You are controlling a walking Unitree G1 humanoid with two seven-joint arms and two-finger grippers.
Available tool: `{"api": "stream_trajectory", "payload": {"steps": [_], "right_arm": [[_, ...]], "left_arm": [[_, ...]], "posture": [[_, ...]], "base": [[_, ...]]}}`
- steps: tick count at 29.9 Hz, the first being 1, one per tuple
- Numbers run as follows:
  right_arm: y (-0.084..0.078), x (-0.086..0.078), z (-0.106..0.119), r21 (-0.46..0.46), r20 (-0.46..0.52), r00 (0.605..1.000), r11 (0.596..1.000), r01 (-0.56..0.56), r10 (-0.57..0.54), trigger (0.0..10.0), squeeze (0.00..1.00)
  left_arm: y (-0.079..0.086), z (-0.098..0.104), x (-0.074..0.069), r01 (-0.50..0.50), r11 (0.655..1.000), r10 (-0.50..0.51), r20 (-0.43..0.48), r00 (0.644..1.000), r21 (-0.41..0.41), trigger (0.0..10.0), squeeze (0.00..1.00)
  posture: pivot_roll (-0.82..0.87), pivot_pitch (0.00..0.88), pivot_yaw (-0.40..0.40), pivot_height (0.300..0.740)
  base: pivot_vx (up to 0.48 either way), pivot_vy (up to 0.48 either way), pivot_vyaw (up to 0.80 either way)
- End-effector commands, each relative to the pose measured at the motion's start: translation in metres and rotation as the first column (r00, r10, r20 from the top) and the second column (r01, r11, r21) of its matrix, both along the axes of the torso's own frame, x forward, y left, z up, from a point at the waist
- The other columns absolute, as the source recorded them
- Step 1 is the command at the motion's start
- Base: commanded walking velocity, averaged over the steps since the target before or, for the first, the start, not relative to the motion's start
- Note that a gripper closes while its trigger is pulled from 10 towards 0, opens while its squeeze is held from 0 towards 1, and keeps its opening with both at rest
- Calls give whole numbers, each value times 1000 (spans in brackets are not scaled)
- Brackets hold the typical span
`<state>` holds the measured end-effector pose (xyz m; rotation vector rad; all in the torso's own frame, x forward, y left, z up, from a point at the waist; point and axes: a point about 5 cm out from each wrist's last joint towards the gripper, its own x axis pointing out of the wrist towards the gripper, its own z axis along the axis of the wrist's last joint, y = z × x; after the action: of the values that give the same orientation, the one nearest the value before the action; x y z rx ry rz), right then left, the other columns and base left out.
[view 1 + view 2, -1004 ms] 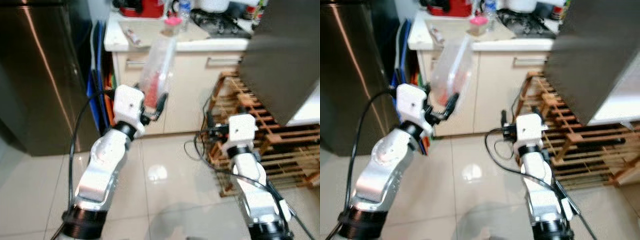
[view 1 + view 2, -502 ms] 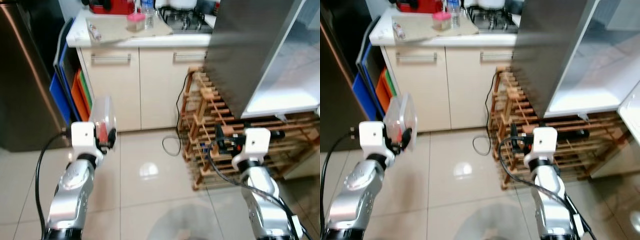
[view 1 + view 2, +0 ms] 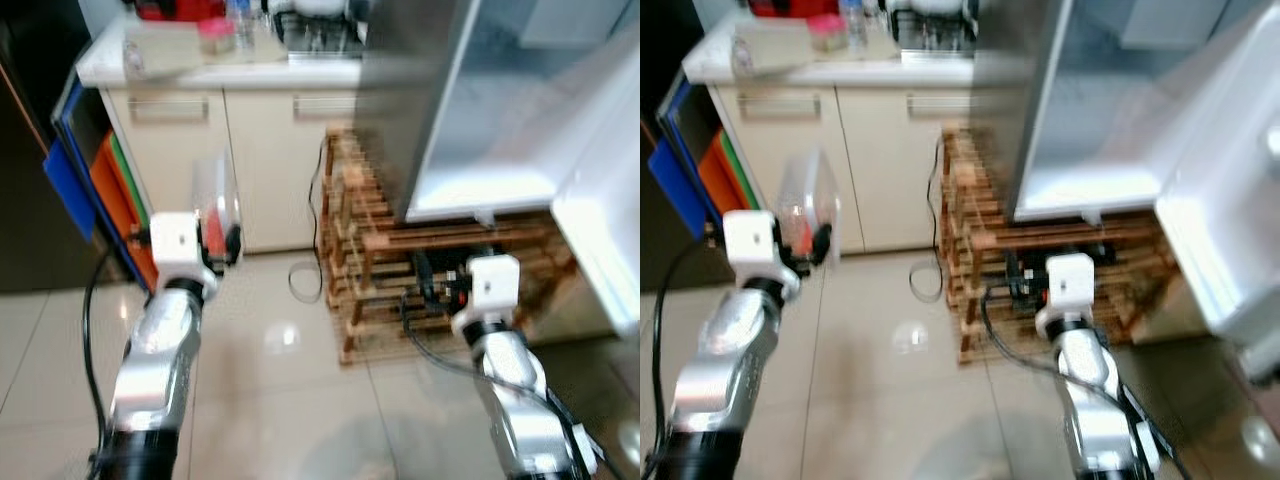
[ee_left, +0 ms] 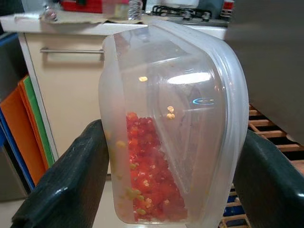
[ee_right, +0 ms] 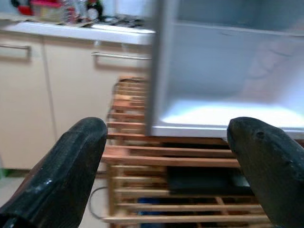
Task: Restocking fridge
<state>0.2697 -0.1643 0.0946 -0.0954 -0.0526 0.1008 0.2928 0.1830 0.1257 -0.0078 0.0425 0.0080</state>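
Observation:
A clear plastic container [image 4: 166, 133] with chopped red food in its lower part stands on edge between the black fingers [image 4: 66, 185] of my left gripper [image 3: 216, 232], which is shut on it. The open fridge [image 3: 500, 130] stands ahead to the right, showing a bare white shelf [image 5: 228, 114] and its door [image 3: 600, 230] swung out at the far right. My right gripper [image 5: 161, 166] is open and holds nothing, pointing toward the fridge's lower edge, in front of the wooden rack [image 3: 370, 260].
The slatted wooden rack sits under and beside the fridge, with a black cable [image 3: 300, 285] lying on the tiled floor [image 3: 300, 400]. Cream cabinets [image 3: 170, 150] with a cluttered counter [image 3: 200, 60] are ahead on the left. Blue and orange boards [image 3: 80, 170] lean beside them.
The whole view has swung to the right, bringing the fridge's open inside and door into sight. The container stays in my left gripper, now lower and on edge.

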Motion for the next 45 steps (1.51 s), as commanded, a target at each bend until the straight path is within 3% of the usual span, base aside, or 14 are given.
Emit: {"api": "stream_trajectory", "payload": {"steps": [1,12,30,45], "right_arm": [[-14,0,-4,-29,-18,998,998,53,-53,10000,0],[-17,3,1,-71,23,998,996,51,-50,10000,0],[-11,0,0,-81,31,999,996,28,-25,10000,0],[-8,0,-3,-82,20,1000,997,12,-10,10000,0]], "left_arm": [[-11,4,4,31,999,-31,21,999,-12,10000,0],[-19,5,3,48,999,-48,40,998,11,10000,0],[-32,15,3,70,997,-71,95,993,15,10000,0],[-32,16,5,56,998,-56,95,994,6,10000,0]], "posture": [[-38,0,13,740],[-38,0,11,740],[-49,0,11,740],[-50,0,10,740]], "base": [[285,-382,-694],[351,-321,-230],[0,0,0],[426,-123,0]]}}
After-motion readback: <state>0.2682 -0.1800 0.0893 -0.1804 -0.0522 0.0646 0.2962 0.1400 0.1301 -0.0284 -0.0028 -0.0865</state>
